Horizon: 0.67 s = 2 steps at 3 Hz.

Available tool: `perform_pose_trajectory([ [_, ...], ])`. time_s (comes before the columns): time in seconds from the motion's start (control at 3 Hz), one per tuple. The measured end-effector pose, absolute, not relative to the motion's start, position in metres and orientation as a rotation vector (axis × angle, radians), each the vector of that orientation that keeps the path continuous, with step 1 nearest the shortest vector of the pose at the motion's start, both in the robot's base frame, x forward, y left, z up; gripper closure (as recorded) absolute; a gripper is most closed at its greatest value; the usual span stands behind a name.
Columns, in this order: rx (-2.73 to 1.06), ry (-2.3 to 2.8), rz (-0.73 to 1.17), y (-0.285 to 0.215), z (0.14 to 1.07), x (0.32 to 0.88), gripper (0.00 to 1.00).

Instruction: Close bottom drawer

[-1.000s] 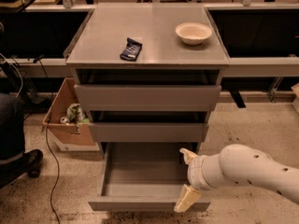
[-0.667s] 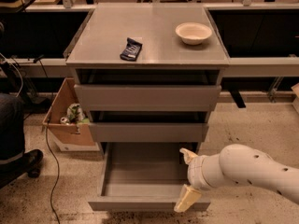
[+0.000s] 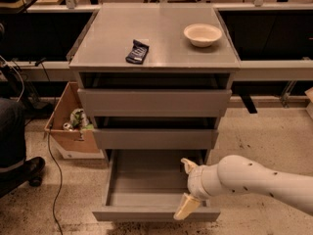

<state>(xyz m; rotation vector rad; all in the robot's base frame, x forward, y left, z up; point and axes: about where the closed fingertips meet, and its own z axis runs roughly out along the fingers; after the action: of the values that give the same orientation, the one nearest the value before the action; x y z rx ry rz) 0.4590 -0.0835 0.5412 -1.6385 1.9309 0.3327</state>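
The bottom drawer (image 3: 146, 213) sticks far out at the foot of the grey cabinet (image 3: 110, 33). The gripper (image 3: 187, 186) hangs over the drawer's right side. Its two cream fingers (image 3: 186, 207) are spread wide with nothing between them. One finger is by the flat front panel and the other is over the tray. The drawer is smooth, grey and shaped like a shallow box. The arm (image 3: 254, 177) is round and white.
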Motion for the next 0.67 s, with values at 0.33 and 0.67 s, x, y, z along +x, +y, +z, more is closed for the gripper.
perform_pose_trajectory([
  [0.33, -1.626, 1.926, 0.330, -0.076, 0.520, 0.468, 0.00],
  [0.67, -1.612, 1.894, 0.325, -0.066, 0.497, 0.477, 0.00],
])
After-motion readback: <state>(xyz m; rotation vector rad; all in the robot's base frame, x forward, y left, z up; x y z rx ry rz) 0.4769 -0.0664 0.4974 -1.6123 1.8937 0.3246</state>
